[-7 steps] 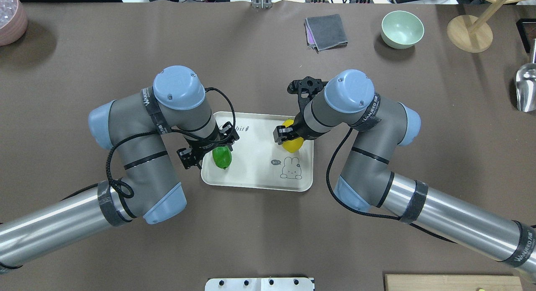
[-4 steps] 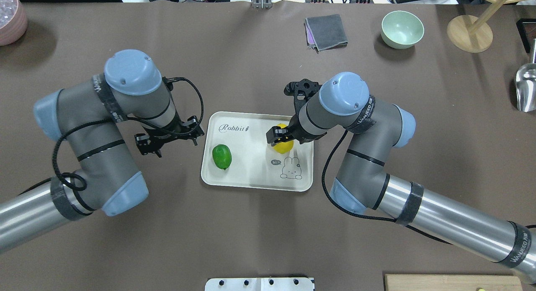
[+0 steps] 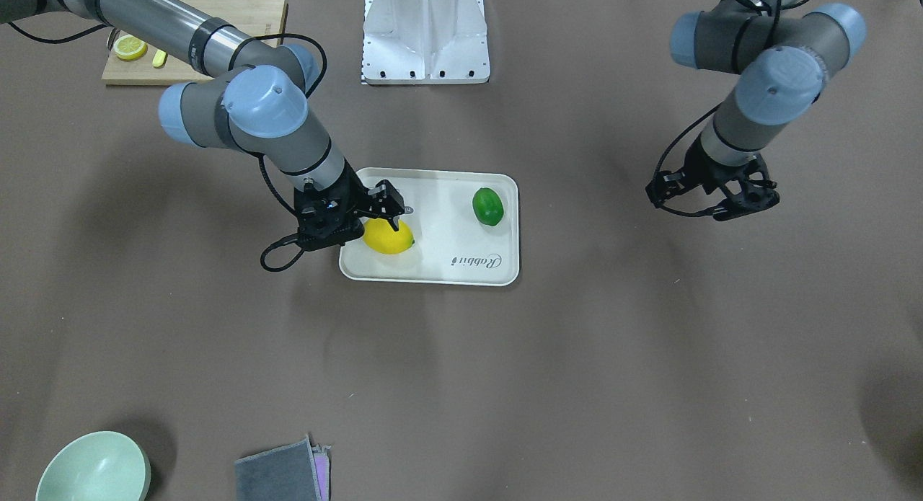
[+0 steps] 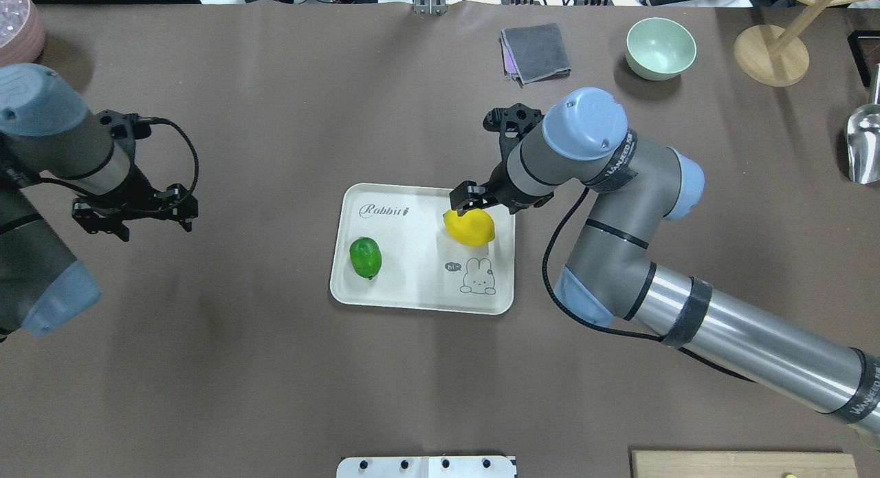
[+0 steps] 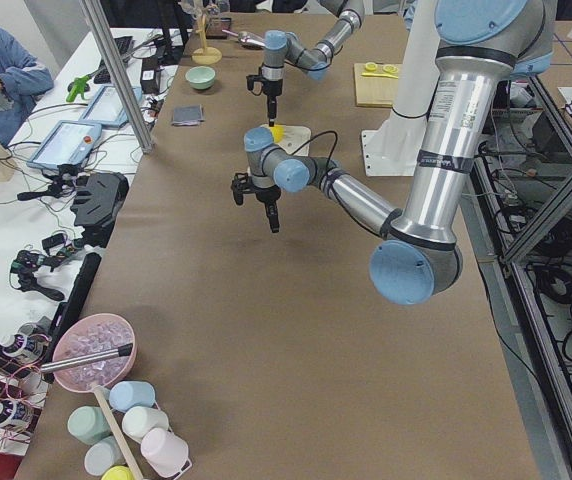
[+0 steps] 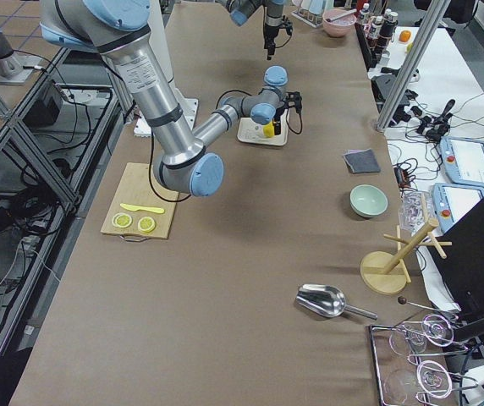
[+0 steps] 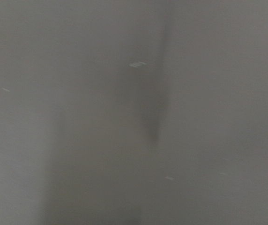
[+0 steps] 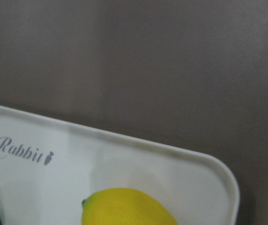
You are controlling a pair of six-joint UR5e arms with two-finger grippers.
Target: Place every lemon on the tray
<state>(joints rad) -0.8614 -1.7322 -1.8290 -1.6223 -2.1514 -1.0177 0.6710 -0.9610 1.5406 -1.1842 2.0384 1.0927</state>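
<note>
Green lemon (image 4: 365, 257): lies alone on the left part of the tray (image 4: 419, 285), nearest the robot; no longer has a gripper beside it, as it did a second ago.

Yellow lemon (image 4: 469, 227): rests on its side on the tray's right part, just beyond the rabbit drawing; was clamped and half hidden a second ago, now shows almost whole.

Right gripper (image 4: 474, 201): hangs over the lemon's far edge at the tray's far rim; looks parted and off the fruit, holding nothing; shows no finger in its own wrist view, only the lemon and tray below.

Left gripper (image 4: 155, 229): spread wide and empty; has pulled well away from the tray to the robot's left, over bare table (image 4: 275, 368).

Meaning for the task: both lemons on the tray, so the placing seems done; only the right arm's retreat looks left.

Risk: a finger brushing the yellow lemon on the way up could roll it toward the near rim.

Far side: grey cloth (image 4: 535, 51) and pale green bowl (image 4: 661, 47), well apart from the tray, unmoved.
</note>
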